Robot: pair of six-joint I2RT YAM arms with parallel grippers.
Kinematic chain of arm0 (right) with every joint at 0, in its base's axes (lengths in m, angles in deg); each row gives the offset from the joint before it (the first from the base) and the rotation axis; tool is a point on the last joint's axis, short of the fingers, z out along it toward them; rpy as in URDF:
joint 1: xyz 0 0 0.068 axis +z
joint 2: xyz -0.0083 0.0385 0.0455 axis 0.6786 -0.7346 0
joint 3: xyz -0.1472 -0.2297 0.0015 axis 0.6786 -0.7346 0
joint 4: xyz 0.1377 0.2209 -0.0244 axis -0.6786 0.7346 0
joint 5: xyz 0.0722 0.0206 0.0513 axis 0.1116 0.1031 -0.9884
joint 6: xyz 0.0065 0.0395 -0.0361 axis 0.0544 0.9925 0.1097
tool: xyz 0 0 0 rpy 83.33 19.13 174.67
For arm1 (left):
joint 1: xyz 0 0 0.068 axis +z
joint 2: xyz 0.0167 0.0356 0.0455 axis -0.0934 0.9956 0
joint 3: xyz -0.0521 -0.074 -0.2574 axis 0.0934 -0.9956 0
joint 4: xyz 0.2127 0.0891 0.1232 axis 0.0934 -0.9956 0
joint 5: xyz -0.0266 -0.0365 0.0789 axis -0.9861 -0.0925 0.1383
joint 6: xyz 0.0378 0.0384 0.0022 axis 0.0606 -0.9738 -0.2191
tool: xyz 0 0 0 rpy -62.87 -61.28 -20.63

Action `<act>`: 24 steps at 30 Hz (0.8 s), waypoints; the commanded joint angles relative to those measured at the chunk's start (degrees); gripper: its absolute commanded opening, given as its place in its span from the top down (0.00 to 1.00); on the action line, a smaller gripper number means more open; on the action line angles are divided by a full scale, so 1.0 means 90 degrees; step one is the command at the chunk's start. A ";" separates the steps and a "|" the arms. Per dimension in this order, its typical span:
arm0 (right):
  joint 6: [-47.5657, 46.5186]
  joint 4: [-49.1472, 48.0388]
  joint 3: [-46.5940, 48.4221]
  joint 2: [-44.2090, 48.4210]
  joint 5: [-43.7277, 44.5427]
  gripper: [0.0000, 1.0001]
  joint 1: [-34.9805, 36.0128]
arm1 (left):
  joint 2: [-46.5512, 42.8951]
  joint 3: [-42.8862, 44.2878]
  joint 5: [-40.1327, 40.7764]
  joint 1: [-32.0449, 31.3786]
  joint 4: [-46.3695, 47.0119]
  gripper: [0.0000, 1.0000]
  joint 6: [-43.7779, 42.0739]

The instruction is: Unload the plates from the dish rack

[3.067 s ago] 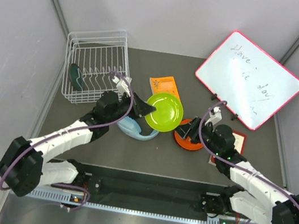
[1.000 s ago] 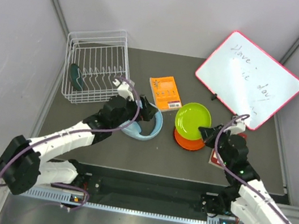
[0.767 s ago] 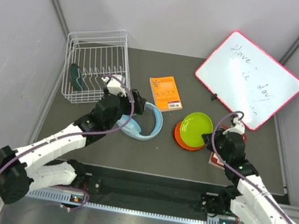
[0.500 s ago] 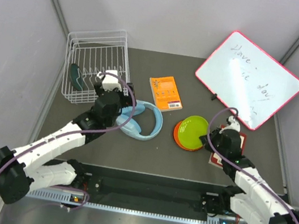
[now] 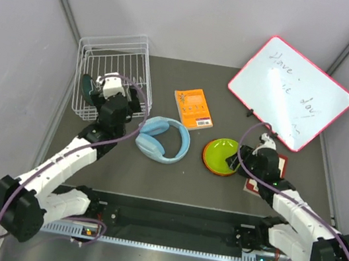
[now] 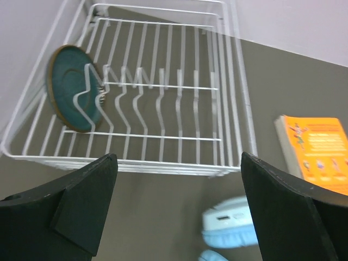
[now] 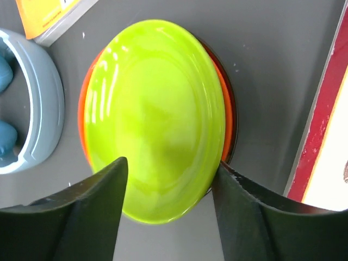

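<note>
The white wire dish rack point(image 5: 116, 60) stands at the back left, with a teal-blue plate point(image 5: 87, 86) upright in its left end. My left gripper point(image 5: 106, 87) hovers at the rack's near side, open and empty; in its wrist view the rack point(image 6: 179, 87) and teal plate point(image 6: 70, 87) lie ahead of the left gripper point(image 6: 178, 163). The yellow-green plate point(image 5: 223, 149) lies flat on the orange plate point(image 5: 209, 162) on the table. My right gripper point(image 5: 245, 157) stands open at their right rim. In the right wrist view the right gripper point(image 7: 169, 163) straddles the near rim of the yellow-green plate point(image 7: 155, 114) over the orange plate point(image 7: 228, 119).
Light blue headphones point(image 5: 163, 139) lie between the rack and the stacked plates. An orange book point(image 5: 193, 107) sits behind them. A red-framed whiteboard point(image 5: 291, 93) leans at the back right. A small red-edged white card point(image 5: 274, 167) lies under my right arm.
My right gripper lowered the yellow-green plate onto the orange plate and opened its jaws. My left arm swung left from the headphones to the dish rack, and its gripper opened.
</note>
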 commanded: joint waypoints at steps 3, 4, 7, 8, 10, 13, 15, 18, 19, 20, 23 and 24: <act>-0.0534 0.0956 0.0750 0.0415 0.0401 0.28 -0.0027 | 0.0090 0.0314 -0.0794 0.1246 -0.0234 0.01 0.0155; -0.0583 0.1122 0.0810 0.0483 0.0615 0.27 -0.0017 | 0.0139 0.0382 -0.0892 0.1412 -0.0263 0.01 0.0165; -0.0730 0.1611 0.1064 0.0698 0.0947 0.25 -0.0027 | 0.0362 0.0616 -0.1127 0.2047 -0.0302 0.01 0.0223; -0.0759 0.1757 0.1113 0.0815 0.1007 0.25 -0.0027 | 0.0460 0.0685 -0.1137 0.2290 -0.0602 0.01 0.0301; -0.0818 0.1768 0.1123 0.0903 0.1076 0.22 -0.0027 | 0.0675 0.0812 -0.1303 0.2564 -0.0673 0.01 0.0340; -0.0847 0.1700 0.1074 0.0914 0.1144 0.19 -0.0036 | 0.0880 0.0784 -0.1322 0.2799 -0.0635 0.01 0.0428; -0.0896 0.1632 0.1045 0.0758 0.1154 0.19 -0.0036 | 0.1007 0.0745 -0.1400 0.2927 -0.0508 0.01 0.0496; -0.0945 0.1525 0.1016 0.0582 0.1096 0.19 -0.0036 | 0.1251 0.0725 -0.1517 0.3278 -0.0381 0.01 0.0584; -0.0945 0.1408 0.0996 0.0572 0.1076 0.18 -0.0027 | 0.1330 0.0744 -0.1595 0.3453 -0.0187 0.01 0.0623; -0.0955 0.1339 0.0977 0.0562 0.1066 0.18 -0.0036 | 0.1398 0.0773 -0.1741 0.3522 -0.0117 0.02 0.0662; -0.0984 0.1017 0.0889 0.0494 0.0901 0.18 -0.0036 | 0.1769 0.0881 -0.1781 0.3698 0.0234 0.04 0.0605; -0.0975 0.0958 0.0879 0.0464 0.0871 0.18 -0.0036 | 0.1992 0.0939 -0.1714 0.3708 0.0322 0.05 0.0556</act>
